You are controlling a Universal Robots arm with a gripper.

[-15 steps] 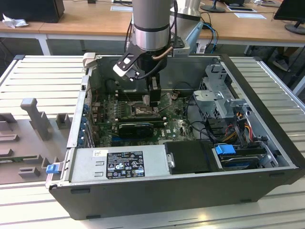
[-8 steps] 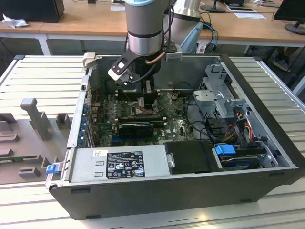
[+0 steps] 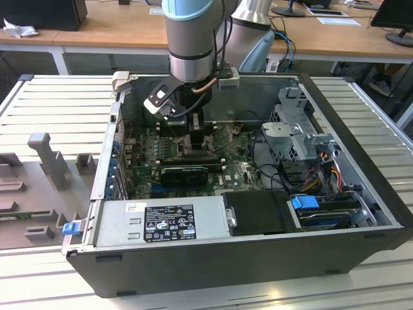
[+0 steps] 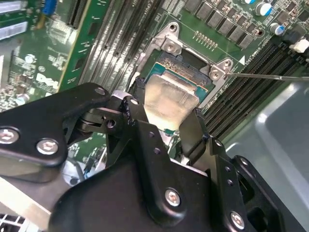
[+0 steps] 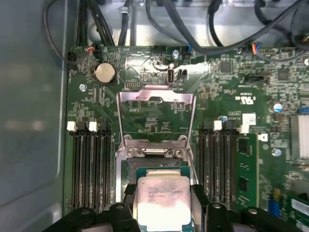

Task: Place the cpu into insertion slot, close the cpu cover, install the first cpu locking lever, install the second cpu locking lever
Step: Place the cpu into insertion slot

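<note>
**Item:** cpu placement, first step of four, in hand.

**Carrier:** open computer case (image 3: 193, 258), lying on its side mid-counter (image 3: 58, 97). The motherboard (image 5: 231, 96) faces up inside it.

**Arm** (image 3: 190, 39): reaches down into the case, toward its far wall in the exterior view.

**Claw** (image 4: 166, 108): clenched on the cpu (image 5: 161, 203), one black finger against each of two opposite edges, metal top upward.

**Cpu, location:** directly over the insertion slot (image 4: 186, 65), between the two banks of memory slots (image 5: 89, 164). Part of the slot shows uncovered beyond the chip's far edge. Whether the chip already touches the slot cannot be told.

**Cpu cover** (image 5: 135, 94): swung up on its hinge, standing open at the slot's far side, clear of the chip.

**Locking lever** (image 4: 270, 76): a thin metal rod beside the slot, apparently unlatched.

**Progress, judged:** chip not yet released; cover and both levers not yet done.

**Requirement, judged:** chip edges square to the slot frame and the chip level, since a skewed seat risks the contacts beneath.
</note>
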